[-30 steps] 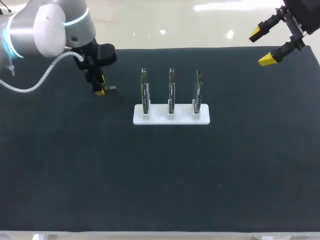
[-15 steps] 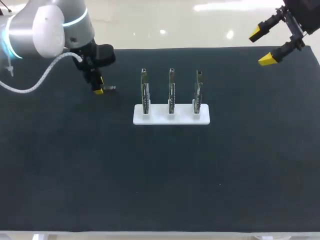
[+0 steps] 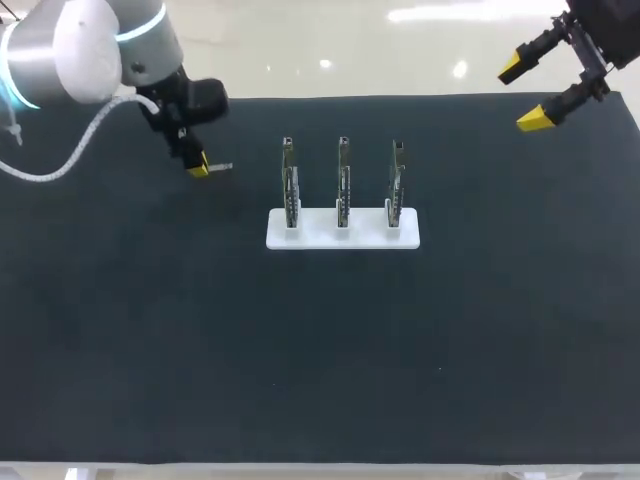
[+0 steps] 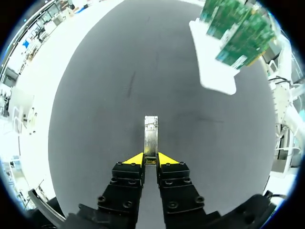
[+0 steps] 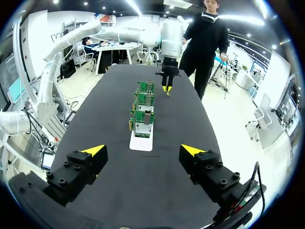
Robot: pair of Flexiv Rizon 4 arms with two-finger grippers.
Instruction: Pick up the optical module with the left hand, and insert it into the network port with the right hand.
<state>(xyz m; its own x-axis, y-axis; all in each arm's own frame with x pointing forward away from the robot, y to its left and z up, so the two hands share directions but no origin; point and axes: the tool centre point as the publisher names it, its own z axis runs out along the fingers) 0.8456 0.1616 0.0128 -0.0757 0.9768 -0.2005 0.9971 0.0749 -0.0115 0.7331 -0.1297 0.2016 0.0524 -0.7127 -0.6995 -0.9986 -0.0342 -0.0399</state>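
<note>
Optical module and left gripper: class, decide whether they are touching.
Touching. The left wrist view shows the jaws of the left gripper pressed on both sides of the optical module.

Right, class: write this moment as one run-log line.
left pincer: shut on optical module | right pincer: open, empty | circuit boards: three, upright in white stand

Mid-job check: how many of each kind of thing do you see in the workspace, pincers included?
Circuit boards: 3
White holder: 1
Optical module: 1
Pincers: 2
Total: 7
</note>
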